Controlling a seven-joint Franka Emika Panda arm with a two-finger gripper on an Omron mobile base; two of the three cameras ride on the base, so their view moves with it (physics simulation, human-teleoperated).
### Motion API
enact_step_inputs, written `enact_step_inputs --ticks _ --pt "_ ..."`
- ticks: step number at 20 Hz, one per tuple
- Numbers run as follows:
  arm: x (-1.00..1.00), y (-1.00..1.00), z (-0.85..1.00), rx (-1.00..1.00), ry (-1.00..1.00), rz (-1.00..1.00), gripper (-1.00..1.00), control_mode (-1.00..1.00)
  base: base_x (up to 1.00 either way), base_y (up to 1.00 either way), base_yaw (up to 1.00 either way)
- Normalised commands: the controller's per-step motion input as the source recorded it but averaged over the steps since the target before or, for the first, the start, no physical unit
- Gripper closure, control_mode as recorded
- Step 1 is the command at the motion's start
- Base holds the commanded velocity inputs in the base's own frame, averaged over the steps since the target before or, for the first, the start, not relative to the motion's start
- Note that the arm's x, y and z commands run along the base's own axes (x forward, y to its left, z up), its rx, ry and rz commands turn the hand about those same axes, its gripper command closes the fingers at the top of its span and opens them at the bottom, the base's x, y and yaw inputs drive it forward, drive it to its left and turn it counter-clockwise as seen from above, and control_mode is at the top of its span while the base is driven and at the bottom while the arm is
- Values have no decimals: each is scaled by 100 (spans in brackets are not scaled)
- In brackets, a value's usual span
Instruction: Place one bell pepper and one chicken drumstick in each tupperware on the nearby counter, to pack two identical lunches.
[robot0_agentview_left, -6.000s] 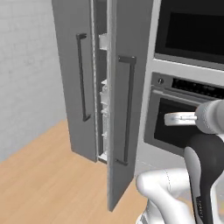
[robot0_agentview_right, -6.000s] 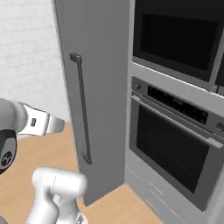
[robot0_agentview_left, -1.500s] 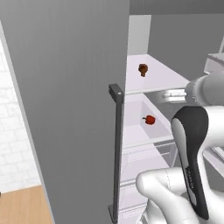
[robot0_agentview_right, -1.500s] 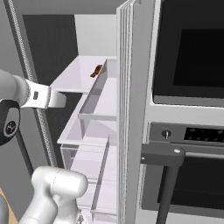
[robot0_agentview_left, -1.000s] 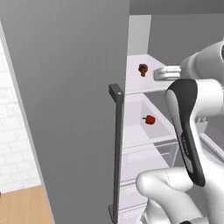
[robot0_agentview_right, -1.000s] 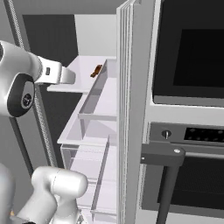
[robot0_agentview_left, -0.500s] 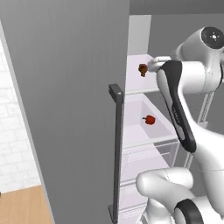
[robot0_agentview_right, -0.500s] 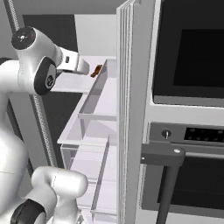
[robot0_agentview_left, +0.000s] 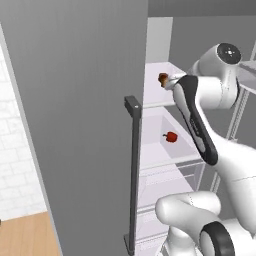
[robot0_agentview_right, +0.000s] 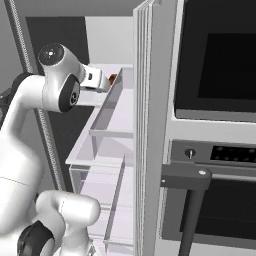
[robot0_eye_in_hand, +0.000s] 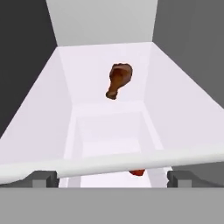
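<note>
Barely begun: chicken drumstick on the upper fridge shelf, bell pepper on the shelf below. End effector apart, empty, near the drumstick.

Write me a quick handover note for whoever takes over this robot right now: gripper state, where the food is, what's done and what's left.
Gripper: open, holding nothing, reaching into the open fridge at upper-shelf height.
Chicken drumstick: lying on the upper shelf, ahead of the gripper, not touched.
Bell pepper: red, sitting on the shelf below the drumstick.
Done: fridge door open, arm lined up on the drumstick.
Left: nothing is picked up yet. Grasp the drumstick, carry it to a tupperware on the counter, fetch the pepper, then fill the second tub the same way. Tubs and counter are out of sight from here.
</note>
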Motion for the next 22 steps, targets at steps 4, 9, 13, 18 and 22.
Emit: enact_step_inputs --ticks 4,9,13,18,22 --pt "77 -4 -18 1 5 2 -100 -100 0 0 0" --pt "75 -3 0 2 15 0 -100 -100 0 0 0" --pt "64 -1 -3 0 3 0 -100 -100 0 0 0" --pt "58 0 -14 0 0 0 -100 -100 0 0 0" --pt "64 0 -32 0 3 0 -100 -100 0 0 0"
